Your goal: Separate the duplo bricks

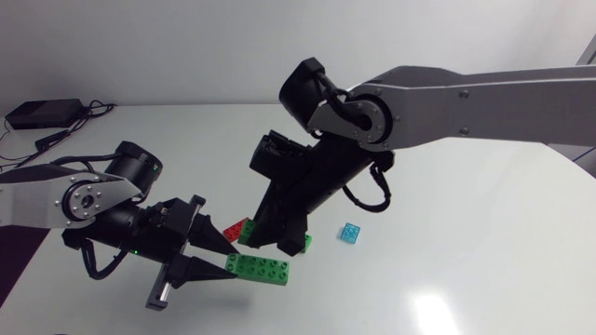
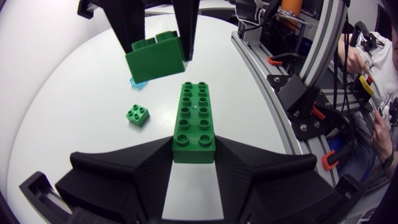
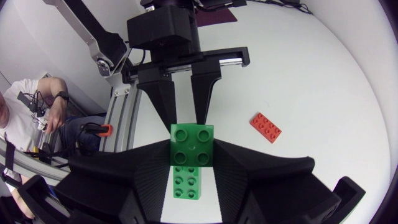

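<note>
green on green above the white table [image 1: 466,261]: our left gripper [image 2: 194,149] pinches the long green brick [image 1: 263,270] by one end, while our right gripper [image 3: 193,152] grips the square green brick [image 2: 155,59] just above its far end, a gap between them. the pull-apart looks done; next, we judge, each piece needs setting down apart, clear of the red brick [image 1: 237,230] and the small green brick [image 2: 138,115].
</note>
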### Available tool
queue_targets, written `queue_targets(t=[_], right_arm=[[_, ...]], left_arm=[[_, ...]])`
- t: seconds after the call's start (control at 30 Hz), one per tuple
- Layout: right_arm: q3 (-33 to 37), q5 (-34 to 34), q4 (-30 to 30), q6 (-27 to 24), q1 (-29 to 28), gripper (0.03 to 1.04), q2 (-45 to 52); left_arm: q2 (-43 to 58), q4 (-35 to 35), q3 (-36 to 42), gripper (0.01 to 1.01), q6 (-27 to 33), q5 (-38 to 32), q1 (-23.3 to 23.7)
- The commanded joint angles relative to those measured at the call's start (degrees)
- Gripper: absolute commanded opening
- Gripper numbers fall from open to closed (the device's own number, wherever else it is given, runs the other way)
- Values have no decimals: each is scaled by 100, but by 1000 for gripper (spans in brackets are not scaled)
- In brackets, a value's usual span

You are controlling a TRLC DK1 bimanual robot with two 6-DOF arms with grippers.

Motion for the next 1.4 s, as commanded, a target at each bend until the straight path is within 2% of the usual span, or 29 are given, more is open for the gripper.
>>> queue_targets(t=[0.0, 0.07, 0.17, 0.23, 0.57, 0.83, 1.23, 1.37], right_arm=[[-94, 83, 26, 109, -29, 302, -229], [-209, 171, 70, 109, -29, 302, -378], [-402, 268, 114, 109, -64, 302, -563], [-569, 320, 176, 109, -73, 302, -660], [-1298, 426, 404, 136, -143, 302, -1090], [-1782, 760, 712, 180, -134, 302, -1073], [-2098, 1305, 1143, 180, 15, 302, -510], [-2177, 1595, 1345, 171, 138, 302, -220]], left_arm=[[184, 124, 90, 272, -79, -3, 64], [386, 361, 240, 272, -281, -12, 81], [852, 1372, 398, 275, -975, -117, 81], [1292, 1794, 653, 277, -1300, -205, 73], [2900, 2919, 1918, 279, -2452, -891, 11], [3515, 3218, 2252, 287, -2724, -1225, -59], [3823, 3376, 2323, 315, -2838, -1409, -68], [3814, 3376, 2305, 464, -2847, -1409, -59]])
